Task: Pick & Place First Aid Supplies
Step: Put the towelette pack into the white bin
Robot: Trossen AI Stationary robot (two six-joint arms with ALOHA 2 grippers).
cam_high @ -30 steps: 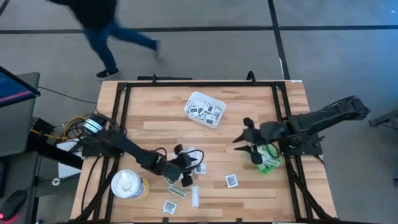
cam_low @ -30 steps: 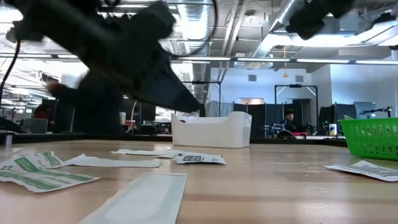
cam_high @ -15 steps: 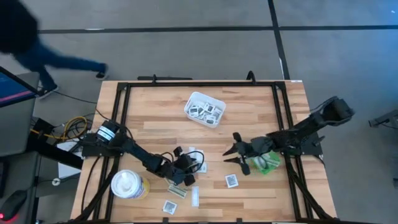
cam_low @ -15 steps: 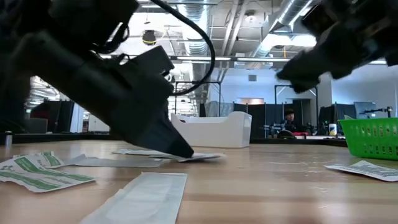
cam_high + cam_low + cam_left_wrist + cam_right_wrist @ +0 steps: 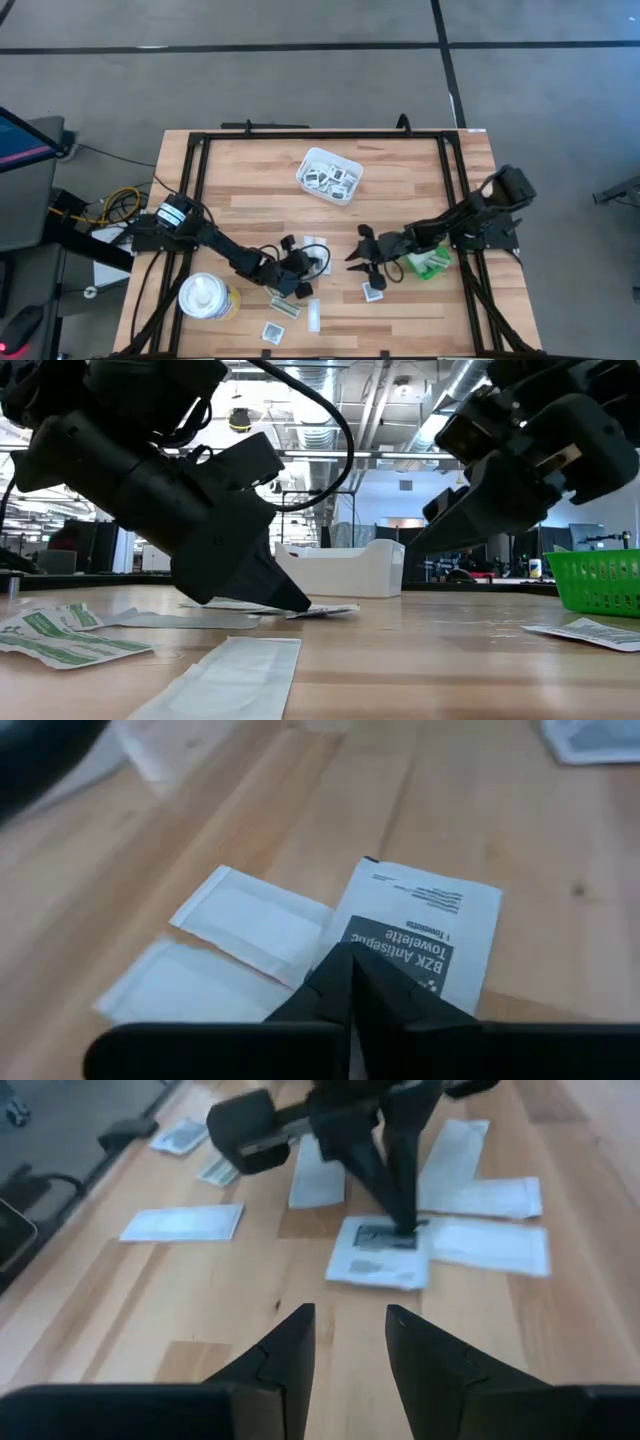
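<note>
**Two grippers low over the scattered packets**

Two arms are mine, and both reach in toward the middle of the wooden table (image 5: 260, 190). My left gripper (image 5: 308, 263) is down at the tabletop with its fingers pressed together on the edge of a square white towelette packet (image 5: 415, 935), the one with dark grey print. In my left wrist view the closed fingertips (image 5: 345, 975) meet right on that packet's printed face, and it still lies flat on the wood, overlapping two plain white strip packets (image 5: 250, 920) beside it.

My right gripper (image 5: 357, 262) hovers just at 3 o'clock of the left one, jaws parted with a narrow gap and nothing between them. Through my right wrist view I look past my own fingers (image 5: 285, 1350) at the left gripper pinching that same packet (image 5: 380, 1252).

More first aid supplies lie around: another square printed packet (image 5: 373, 291) at 5 o'clock of my right gripper, a white-and-olive strip (image 5: 285, 307) and a plain white strip (image 5: 314, 315) at 6 o'clock of my left gripper, and a square packet (image 5: 272, 333) near the table's front edge. The white tray (image 5: 329, 175) at 12 o'clock already holds several packets. The green bin (image 5: 432, 262) sits under my right arm, and a round white tub (image 5: 207, 296) stands at 9 o'clock of my left gripper.
</note>
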